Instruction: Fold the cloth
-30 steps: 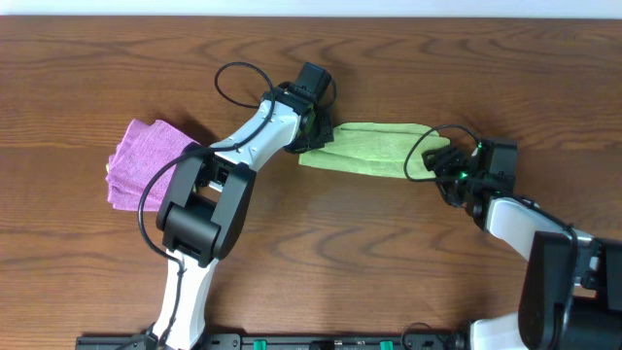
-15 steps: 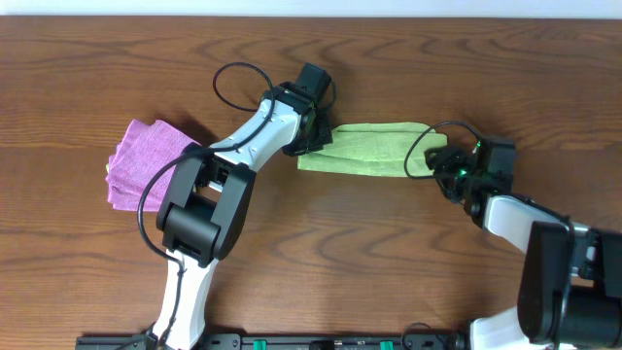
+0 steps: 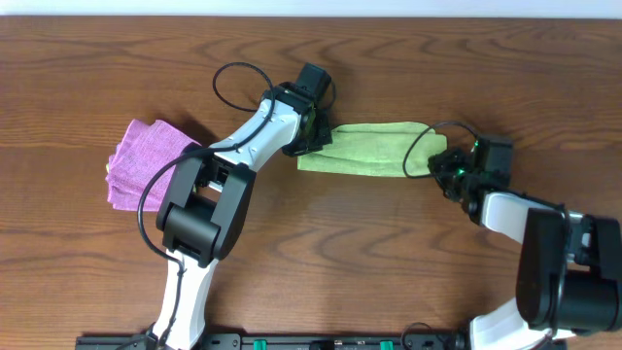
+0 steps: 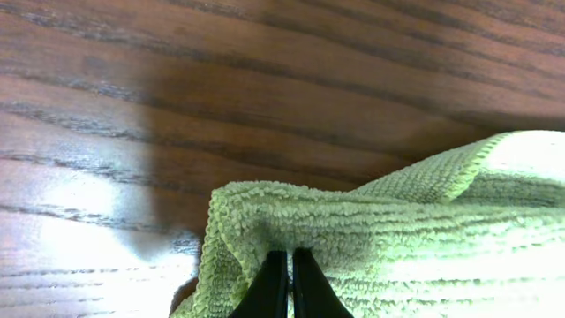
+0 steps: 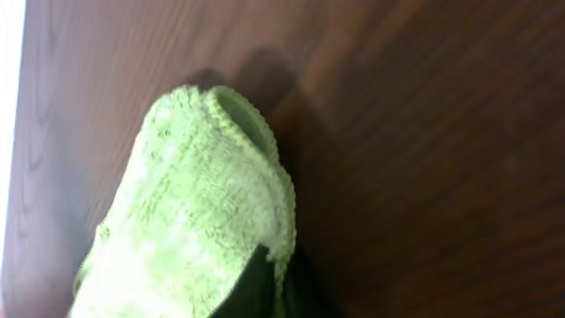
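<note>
The lime-green cloth (image 3: pixel 374 149) lies folded into a long narrow strip across the middle of the wooden table. My left gripper (image 3: pixel 309 136) is shut on the cloth's left end; in the left wrist view its dark fingertips (image 4: pixel 284 261) pinch the ribbed cloth (image 4: pixel 397 238). At the strip's right end my right gripper (image 3: pixel 445 165) is shut on the cloth. The right wrist view shows the cloth's folded edge (image 5: pixel 203 203) caught between that gripper's fingers (image 5: pixel 252 287).
A purple-pink cloth bundle (image 3: pixel 146 160) lies at the left of the table. Black cables loop above both wrists. The table's far edge (image 3: pixel 311 16) runs along the top.
The right gripper has shut on the cloth's right end, having stood open a second ago. The left end of the cloth stayed in place. The left arm is unmoved.
</note>
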